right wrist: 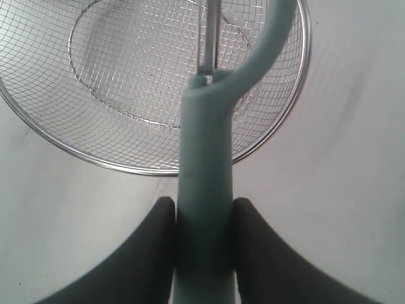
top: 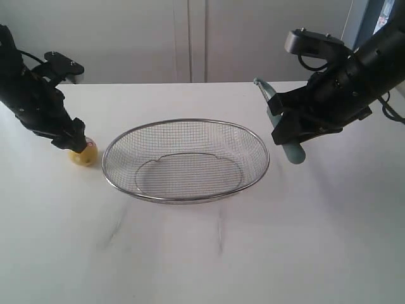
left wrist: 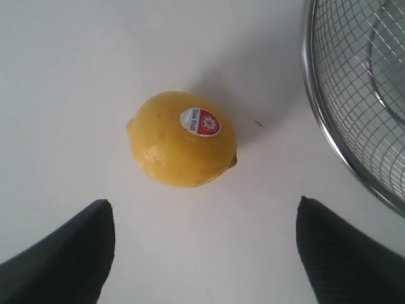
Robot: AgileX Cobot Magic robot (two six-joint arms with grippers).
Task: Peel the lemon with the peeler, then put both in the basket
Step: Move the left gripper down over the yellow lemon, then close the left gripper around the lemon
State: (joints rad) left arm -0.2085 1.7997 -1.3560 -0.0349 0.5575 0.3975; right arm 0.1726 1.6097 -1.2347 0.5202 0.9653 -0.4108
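Bright, even, diffuse light throughout; white table (top: 190,253) near washed out; soft faint shadow between lemon (left wrist: 182,139) and basket (left wrist: 310,76); dull sheen on rim; exterior view slightly soft.

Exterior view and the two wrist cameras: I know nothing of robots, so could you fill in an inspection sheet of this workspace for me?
Surface: white table, faint grey streaks near the front.
Job's things: lemon lies on the table just outside the basket, sticker on, peel whole on the side shown; basket holds nothing; peeler is held in the air by the basket's right side.
Clutter: nothing seen.
Grippers: left gripper open, close above the lemon, not gripping it; right gripper shut on the peeler's handle.
Cables: black cables loop at the arms, off the table.
Surroundings: pale panelled wall behind.
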